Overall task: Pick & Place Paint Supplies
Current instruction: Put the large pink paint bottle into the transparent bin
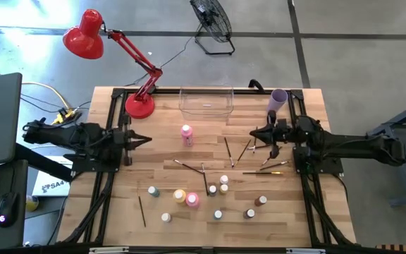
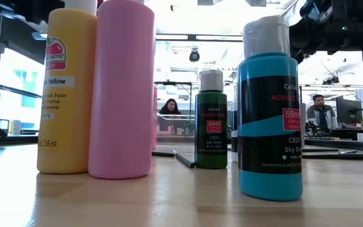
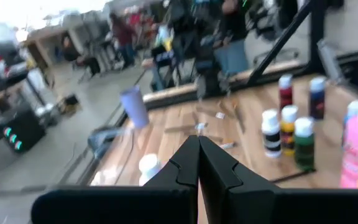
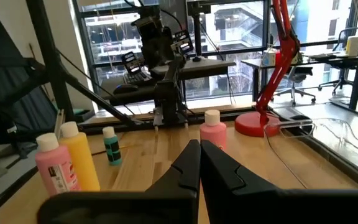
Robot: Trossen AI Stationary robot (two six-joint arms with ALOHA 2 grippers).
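While the small white-capped paint bottles [image 1: 217,189] and thin dark-and-wood brushes [image 1: 228,151] are lying scattered across the frame's lower centre, awaiting pickup, the left gripper [image 1: 145,140] and right gripper [image 1: 254,132] are hovering closed, holding nothing.

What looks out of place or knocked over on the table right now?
No spill or damage shows. The paintbrushes lie scattered at odd angles mid-table, one stray brush apart near the left front. The clear bin holds nothing visible. Bottles stand upright. The left gripper and right gripper are shut, holding nothing.
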